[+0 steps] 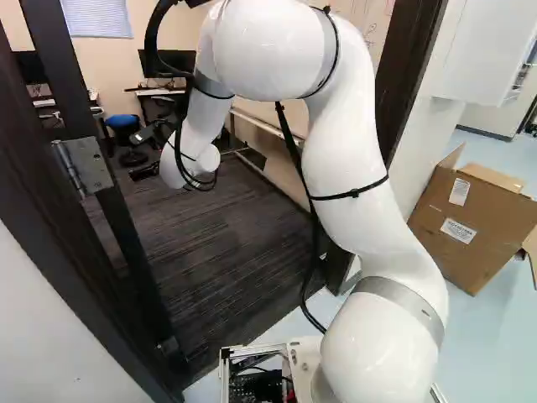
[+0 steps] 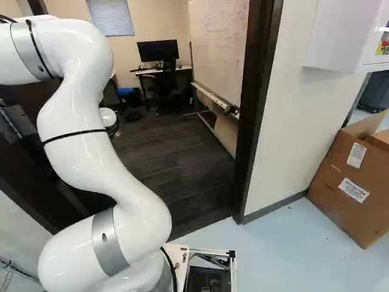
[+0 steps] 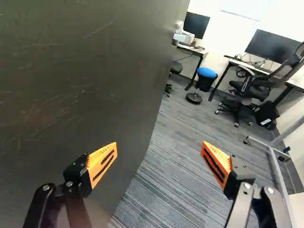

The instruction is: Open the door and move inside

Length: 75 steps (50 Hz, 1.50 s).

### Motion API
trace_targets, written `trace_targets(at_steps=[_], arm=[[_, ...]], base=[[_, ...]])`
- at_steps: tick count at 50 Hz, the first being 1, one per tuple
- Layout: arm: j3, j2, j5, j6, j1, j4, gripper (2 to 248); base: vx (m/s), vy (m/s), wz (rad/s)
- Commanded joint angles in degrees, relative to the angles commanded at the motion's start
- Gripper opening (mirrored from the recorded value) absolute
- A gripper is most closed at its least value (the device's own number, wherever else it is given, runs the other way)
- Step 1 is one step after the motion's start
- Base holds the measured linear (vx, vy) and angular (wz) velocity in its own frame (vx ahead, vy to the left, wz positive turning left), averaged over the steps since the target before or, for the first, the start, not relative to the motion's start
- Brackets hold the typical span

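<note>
Wrist view: door, one, dark, standing open; gripper, fingers wide apart, empty, one before the door's face. Hazard: sideways drift, scraping it.
Left base view: white arm through the doorway. Hazard: door swinging back unheld, striking it.
Right base view: base short of carpet's near edge. Hazard: skewed driving, clipping doorpost.

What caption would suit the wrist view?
Open gripper at the edge of the dark door, with striped carpet, a blue-topped stool and a black office chair beyond.
</note>
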Motion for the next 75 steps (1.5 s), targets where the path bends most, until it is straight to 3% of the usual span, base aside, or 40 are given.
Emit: trace_targets(at_steps=[19, 38, 53, 75], arm=[[1.25, 1.01, 0.2, 0.0, -0.76, 0.44, 247], [4.81, 3.88, 0.76, 0.0, -2.91, 1.69, 247], [9.25, 7.46, 1.46, 0.0, -5.6, 3.26, 247], [18.47, 14.89, 2.91, 0.0, -11.18, 6.5, 247]], base=[[0.0, 0.0, 0.0], [0.0, 0.0, 0.0], [0.0, 0.0, 0.0], [0.0, 0.0, 0.0]])
